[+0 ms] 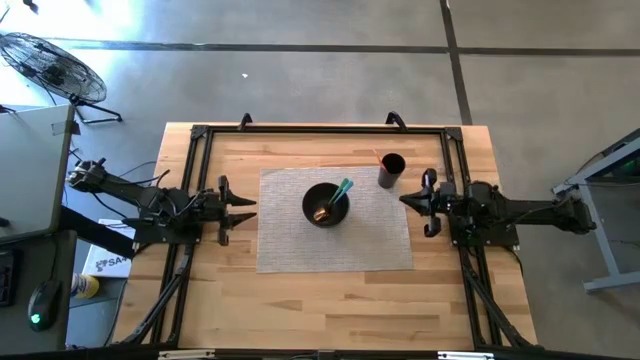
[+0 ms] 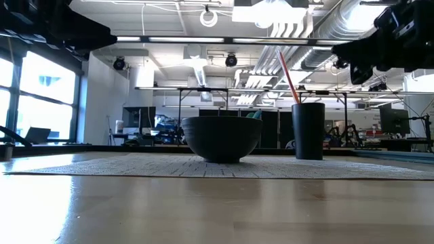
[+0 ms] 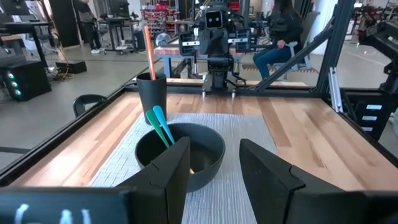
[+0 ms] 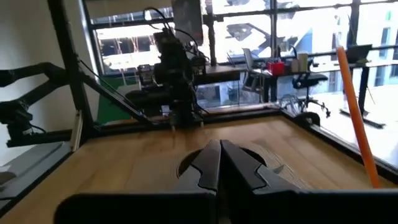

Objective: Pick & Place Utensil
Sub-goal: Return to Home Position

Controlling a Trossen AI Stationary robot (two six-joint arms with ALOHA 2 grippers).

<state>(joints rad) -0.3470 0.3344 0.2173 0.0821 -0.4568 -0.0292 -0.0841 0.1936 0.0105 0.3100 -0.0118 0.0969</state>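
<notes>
A black bowl (image 1: 325, 205) (image 2: 222, 137) (image 3: 186, 155) stands on a grey woven placemat (image 1: 290, 245). A teal utensil (image 1: 343, 189) (image 3: 160, 124) leans with its lower end inside the bowl and its handle over the rim. Something small and brownish (image 1: 321, 213) lies in the bowl. Behind the bowl stands a black cup (image 1: 391, 170) (image 2: 308, 130) (image 3: 152, 93) with an orange stick (image 2: 287, 74) (image 3: 149, 50) (image 4: 354, 112) upright in it. My left gripper (image 1: 250, 209) (image 3: 214, 162) is open, level, left of the bowl. My right gripper (image 1: 405, 200) (image 4: 219, 152) is shut, right of the bowl, near the cup.
A black metal frame (image 1: 320, 130) runs along the table's far edge and down both sides. Bare wood lies along the near side of the table (image 1: 330, 310). In the left wrist view a person (image 3: 280, 37) sits beyond the table.
</notes>
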